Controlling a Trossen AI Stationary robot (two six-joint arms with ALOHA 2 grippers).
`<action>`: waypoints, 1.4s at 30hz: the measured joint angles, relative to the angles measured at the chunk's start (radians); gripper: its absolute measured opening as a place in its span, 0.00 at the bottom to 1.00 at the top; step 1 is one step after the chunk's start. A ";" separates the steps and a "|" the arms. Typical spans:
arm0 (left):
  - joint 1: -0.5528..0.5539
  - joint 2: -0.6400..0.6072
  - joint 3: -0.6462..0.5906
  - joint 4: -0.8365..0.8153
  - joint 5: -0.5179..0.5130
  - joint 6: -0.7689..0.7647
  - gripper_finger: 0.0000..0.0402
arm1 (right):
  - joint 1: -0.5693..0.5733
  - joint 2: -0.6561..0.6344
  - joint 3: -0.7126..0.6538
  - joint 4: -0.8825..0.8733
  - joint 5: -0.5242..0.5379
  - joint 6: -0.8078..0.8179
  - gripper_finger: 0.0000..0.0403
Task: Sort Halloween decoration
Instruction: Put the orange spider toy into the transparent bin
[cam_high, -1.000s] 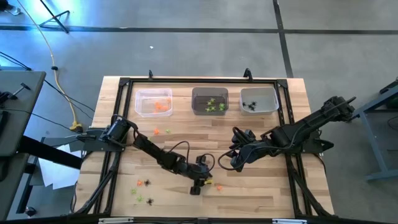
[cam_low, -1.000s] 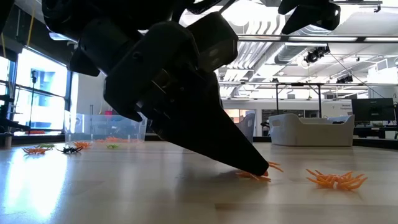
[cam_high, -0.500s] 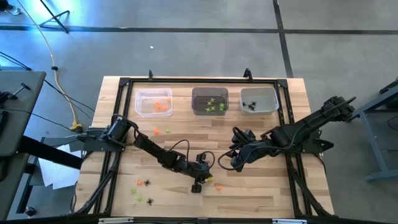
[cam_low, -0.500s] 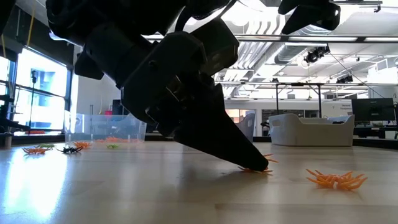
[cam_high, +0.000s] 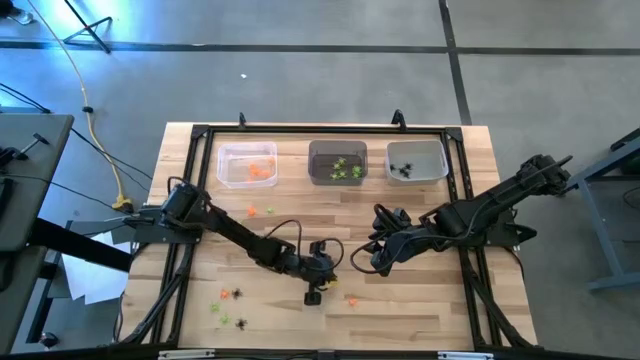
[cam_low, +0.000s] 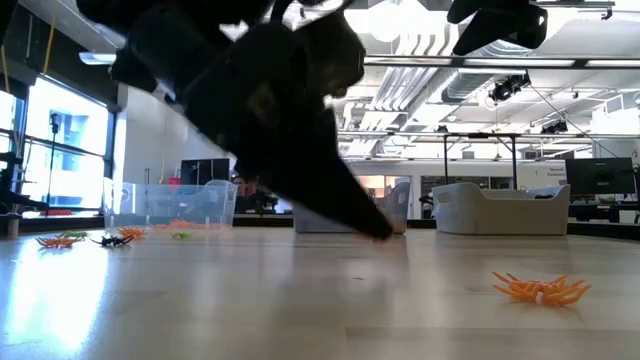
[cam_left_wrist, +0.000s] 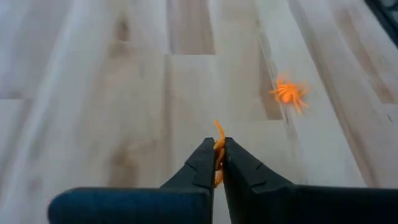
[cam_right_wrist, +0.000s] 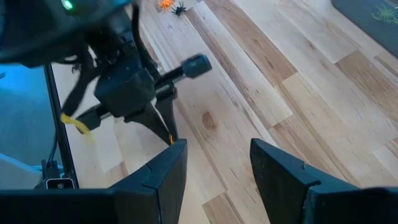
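My left gripper (cam_high: 330, 284) is shut on a tiny orange trinket (cam_left_wrist: 218, 138) and hangs a little above the wood near the table's front middle; its tip also shows in the low view (cam_low: 383, 232). A second orange trinket (cam_high: 352, 298) lies on the table just to its right (cam_left_wrist: 289, 93). My right gripper (cam_high: 381, 256) hovers open above the table right of centre, holding nothing (cam_right_wrist: 214, 155). Three bins stand along the far edge: orange pieces in the left one (cam_high: 247, 165), green in the middle one (cam_high: 337, 162), black in the right one (cam_high: 416, 160). My left gripper pinches the orange trinket between its two fingertips (cam_left_wrist: 208, 155). Part of the trinket (cam_left_wrist: 217, 130) sticks out past the tips. The fingers slant downward toward the table's right. The trinket is lifted clear of the table.
Loose orange, green and black trinkets lie at the front left (cam_high: 230, 296) (cam_high: 241, 322) (cam_low: 115, 240), and two more behind the left arm (cam_high: 260, 211). A black frame (cam_high: 200, 135) rims the table. Bare wood lies between the arms and the bins.
My left gripper has risen from the table, tip still slanting down toward the right. The orange trinket that lay under its tip has come up with it and is clear of the wood. The other orange trinket has stayed where it was.
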 joint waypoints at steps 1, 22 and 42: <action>0.000 -0.024 -0.006 -0.024 -0.015 0.000 0.01 | 0.000 0.000 0.000 0.000 0.000 0.000 0.43; 0.231 -1.018 -0.610 -0.177 -0.291 -0.002 0.01 | 0.000 0.000 0.000 0.003 0.000 0.000 0.43; 0.788 -1.307 -0.843 -0.284 -0.227 0.079 0.01 | 0.000 0.000 0.000 0.007 0.000 0.000 0.43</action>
